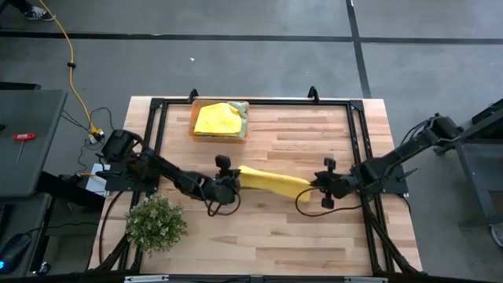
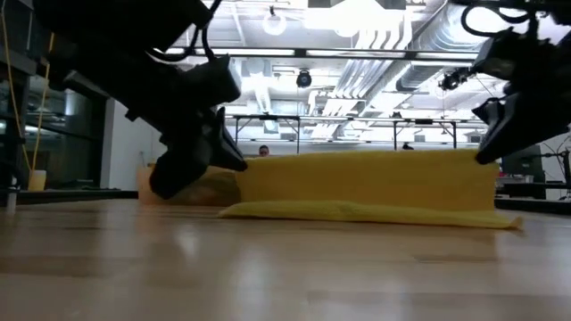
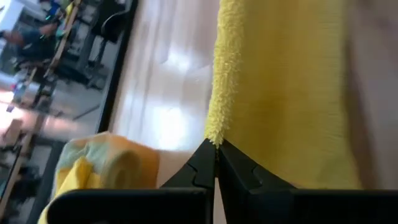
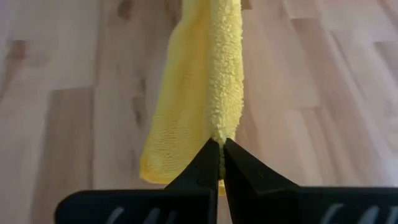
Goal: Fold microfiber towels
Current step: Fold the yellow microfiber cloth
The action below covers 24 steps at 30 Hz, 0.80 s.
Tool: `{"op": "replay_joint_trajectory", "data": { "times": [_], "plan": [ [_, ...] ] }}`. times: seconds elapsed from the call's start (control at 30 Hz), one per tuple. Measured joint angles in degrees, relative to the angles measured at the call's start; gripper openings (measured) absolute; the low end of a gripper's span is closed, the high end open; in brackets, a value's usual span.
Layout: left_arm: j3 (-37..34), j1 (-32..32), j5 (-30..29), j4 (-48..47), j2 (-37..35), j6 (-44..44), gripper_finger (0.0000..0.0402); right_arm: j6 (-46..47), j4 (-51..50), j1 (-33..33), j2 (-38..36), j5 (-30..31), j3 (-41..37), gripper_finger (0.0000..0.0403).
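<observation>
- While you hold it, the yellow towel [image 1: 271, 182] hangs stretched between your two tools, over the middle of the table [image 1: 267, 236].
- Your left tool [image 1: 233, 184] is clamped tight on one end of that towel; in the left wrist view the fingertips [image 3: 205, 163] meet right at the fuzzy corner.
- Your right tool [image 1: 318, 187] pinches the other end, its fingers [image 4: 202, 165] closed on the towel's edge in the right wrist view.
- Seen from table height, the towel [image 2: 366, 178] stands as a taut upright band, and its lower part lies folded on the table beneath it.
- Look past the towel to the table's far edge: an orange tray [image 1: 220, 137] sits there, well apart from the towel you hold.
- On that tray lies another yellow cloth [image 1: 216, 119], crumpled, with a light green one [image 1: 238, 111] showing at its side.
- Near your left arm, at the table's near corner, stands a bushy green plant [image 1: 156, 223], clear of the towel.
</observation>
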Motion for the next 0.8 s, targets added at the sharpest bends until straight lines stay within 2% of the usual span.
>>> {"op": "replay_joint_trajectory", "data": {
  "times": [0.2,0.37,0.8],
  "plan": [
    [0.0,-1.7,4.8,-1.5,0.0,-0.8,0.0000,4.6,-0.4,3.5,0.1,0.0,0.0,0.0000],
    [0.0,-2.3,6.1,-2.0,0.0,-2.9,0.0000,7.1,-0.3,5.1,1.1,-0.2,0.0,0.0000],
    [0.0,-2.5,12.3,-2.8,0.0,-2.9,0.0000,11.3,7.5,9.3,12.7,-1.2,0.0,0.0000]
  ]
}}
